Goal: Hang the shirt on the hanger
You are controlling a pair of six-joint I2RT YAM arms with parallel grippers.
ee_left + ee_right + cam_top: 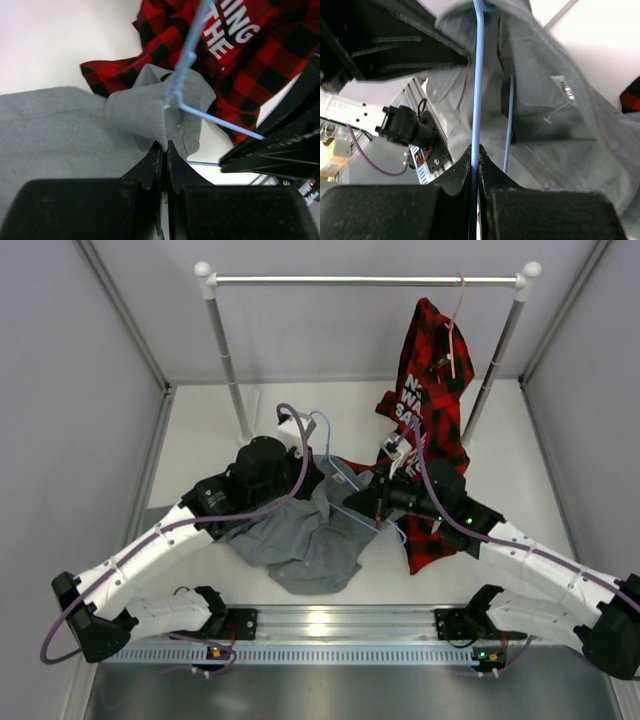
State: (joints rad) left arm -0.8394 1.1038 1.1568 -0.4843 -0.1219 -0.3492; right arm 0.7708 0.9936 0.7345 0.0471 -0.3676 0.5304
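**Jaws both loaded, mid-threading**

Left jaws pinch the grey shirt (300,540), which lies heaped on the counter (200,430) with one fold over a hanger corner. Right jaws clamp the light-blue hanger (478,75) wire. Next, likely: draw fabric along that arm, hanger steady.

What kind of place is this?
Probably a robot test cell: plain grey walls enclose a white table holding a clothes rack, and the left arm and right arm are mounted at a metal rail.

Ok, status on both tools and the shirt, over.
Left tool shut on shirt. Right tool shut on hanger wire. Hanger corner under shirt fabric. Plaid shirt close beside hanger.
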